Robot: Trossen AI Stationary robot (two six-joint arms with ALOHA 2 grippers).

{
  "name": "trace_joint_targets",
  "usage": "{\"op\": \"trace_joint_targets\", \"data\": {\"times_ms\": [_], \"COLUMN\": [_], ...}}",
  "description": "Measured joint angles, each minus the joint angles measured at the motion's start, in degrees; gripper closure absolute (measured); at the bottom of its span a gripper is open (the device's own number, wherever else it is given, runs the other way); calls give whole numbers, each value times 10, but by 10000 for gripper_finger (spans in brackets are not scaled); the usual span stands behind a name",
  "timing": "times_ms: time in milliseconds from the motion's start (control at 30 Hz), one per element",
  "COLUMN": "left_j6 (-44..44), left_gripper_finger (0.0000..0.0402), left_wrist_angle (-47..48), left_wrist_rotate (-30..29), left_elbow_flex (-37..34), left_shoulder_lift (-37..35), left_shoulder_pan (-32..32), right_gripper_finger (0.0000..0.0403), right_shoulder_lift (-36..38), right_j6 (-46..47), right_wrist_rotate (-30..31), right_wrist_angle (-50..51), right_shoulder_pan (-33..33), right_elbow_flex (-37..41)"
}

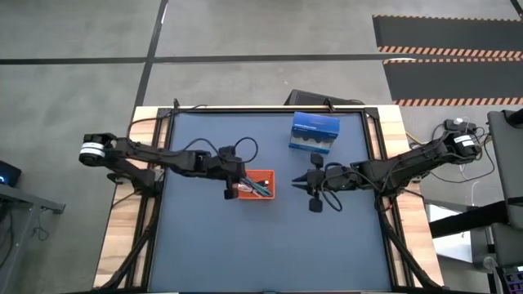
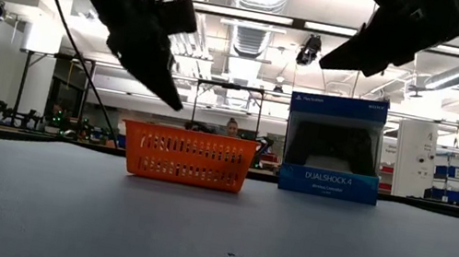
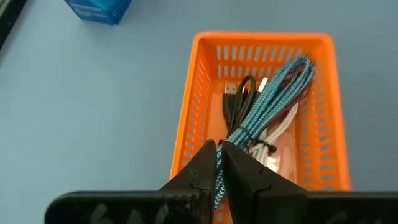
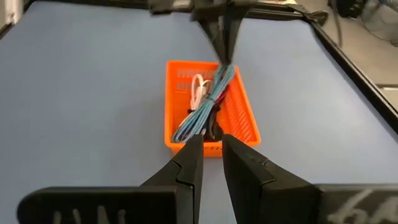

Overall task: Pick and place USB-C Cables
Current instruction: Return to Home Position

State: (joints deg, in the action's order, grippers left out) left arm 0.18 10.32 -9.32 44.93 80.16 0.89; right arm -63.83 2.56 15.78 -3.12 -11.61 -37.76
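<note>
**Dark blue table: tray loaded, left pincer above the teal cable**

The dark blue table (image 1: 204, 245) carried the orange tray (image 3: 186, 112) near its middle. A blue controller box (image 1: 315, 132) stood well apart, toward the far edge. A lab room with ceiling lights showed behind.

All four cables were in the tray. The black cable (image 3: 235, 102), white cable (image 3: 283, 127) and pink-red cable (image 3: 291, 112) lay at the bottom, with the teal cable (image 3: 273, 93) on top of them.

The left gripper (image 3: 217, 149) hung over the tray's near short wall, its fingers shut and empty above the teal cable. The right gripper (image 4: 212, 140) hovered just beside the opposite short wall. Its fingers were a narrow gap apart and held nothing.

Homing advice, as a judgement: the left fingers held nothing and would not need to open first. The left arm should rise straight up clear of the rim, then pull back. The right arm could back straight off, since nothing lay in its way.

The teal bundle's long axis ran along the tray's long axis, left to right across the table in the high view. The end toward the left arm lay inside the tray, below the rim, and the other end rested low near the right-hand wall. The loose coils could snag the mesh.
</note>
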Motion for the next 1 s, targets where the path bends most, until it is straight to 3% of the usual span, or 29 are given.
{"op": "trace_joint_targets", "data": {"times_ms": [467,633,867,1000], "left_j6": [-51,-59,-58,-56], "left_gripper_finger": [392,392,392,392], "left_wrist_angle": [-30,-29,-34,-46], "left_wrist_rotate": [-3,-71,-87,-136], "left_elbow_flex": [-51,-78,-82,-87], "left_shoulder_lift": [-57,-64,-62,-56], "left_shoulder_pan": [-50,-50,-50,-50], "right_gripper_finger": [351,351,351,351], "right_shoulder_lift": [1,1,1,0], "right_j6": [-76,-71,-62,-48], "right_wrist_rotate": [-27,-27,-22,-22], "right_wrist_angle": [-57,-60,-64,-65], "right_shoulder_pan": [0,0,0,0], "right_elbow_flex": [29,30,30,30]}}
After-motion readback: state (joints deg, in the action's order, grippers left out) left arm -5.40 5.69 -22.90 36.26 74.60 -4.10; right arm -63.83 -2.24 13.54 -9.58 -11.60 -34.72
